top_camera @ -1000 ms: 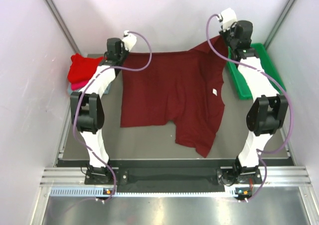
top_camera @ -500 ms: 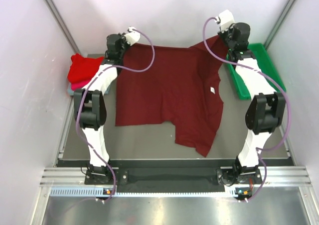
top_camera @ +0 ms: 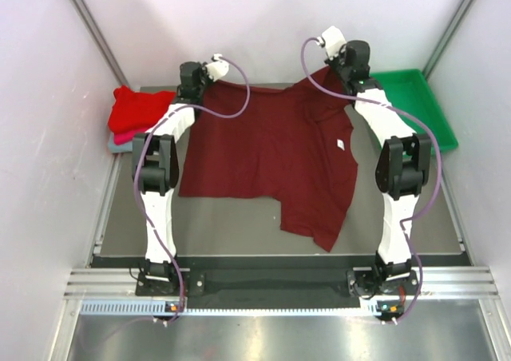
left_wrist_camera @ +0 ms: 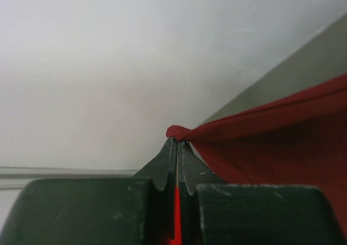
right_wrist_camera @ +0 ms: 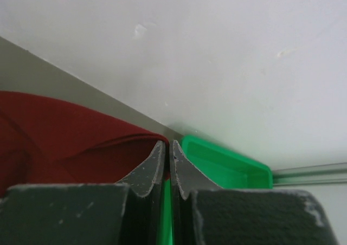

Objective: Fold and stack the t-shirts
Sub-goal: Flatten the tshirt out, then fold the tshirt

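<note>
From my screen the grey table fills the cell floor, and the dark maroon t-shirt covers most of its middle. Its far edge is lifted and stretched between the two arms near the back wall. The rest drapes toward me, with the near hem lying on the table and one part reaching closer to the bases on the right side.

The green tray sits at the far right corner, just beside the shirt. At the far left edge I see the folded pile: a bright red t-shirt on top, with a strip of pink and a sliver of grey-blue under it.

The left gripper is pinched tight on the shirt's far left corner. The right gripper is likewise clamped on the far right corner, its fingers nearly touching.

A small white label shows on the cloth
</note>
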Action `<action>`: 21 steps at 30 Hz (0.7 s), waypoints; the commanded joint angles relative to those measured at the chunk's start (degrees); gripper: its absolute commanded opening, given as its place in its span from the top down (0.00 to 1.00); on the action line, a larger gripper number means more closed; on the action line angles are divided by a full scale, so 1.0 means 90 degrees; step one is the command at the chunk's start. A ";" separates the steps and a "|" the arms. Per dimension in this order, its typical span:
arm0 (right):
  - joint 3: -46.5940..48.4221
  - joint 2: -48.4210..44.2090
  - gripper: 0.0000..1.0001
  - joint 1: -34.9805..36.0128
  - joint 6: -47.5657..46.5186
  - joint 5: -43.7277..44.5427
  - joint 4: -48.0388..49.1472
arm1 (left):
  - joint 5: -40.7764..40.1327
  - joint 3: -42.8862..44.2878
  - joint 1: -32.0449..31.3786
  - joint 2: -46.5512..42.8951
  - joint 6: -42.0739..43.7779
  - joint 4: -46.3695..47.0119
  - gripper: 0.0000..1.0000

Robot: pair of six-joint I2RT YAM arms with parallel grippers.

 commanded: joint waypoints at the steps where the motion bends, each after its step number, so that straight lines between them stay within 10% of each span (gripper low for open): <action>1: 0.0761 -0.0076 1.00 0.0020 -0.0004 0.0080 0.0170 | -0.0168 0.0751 0.0148 -0.0110 -0.0150 0.0323 1.00; 21: 0.0313 -0.0398 1.00 0.0186 -0.0170 0.0275 0.0053 | -0.0129 -0.0440 0.0353 -0.1155 -0.0267 0.0147 1.00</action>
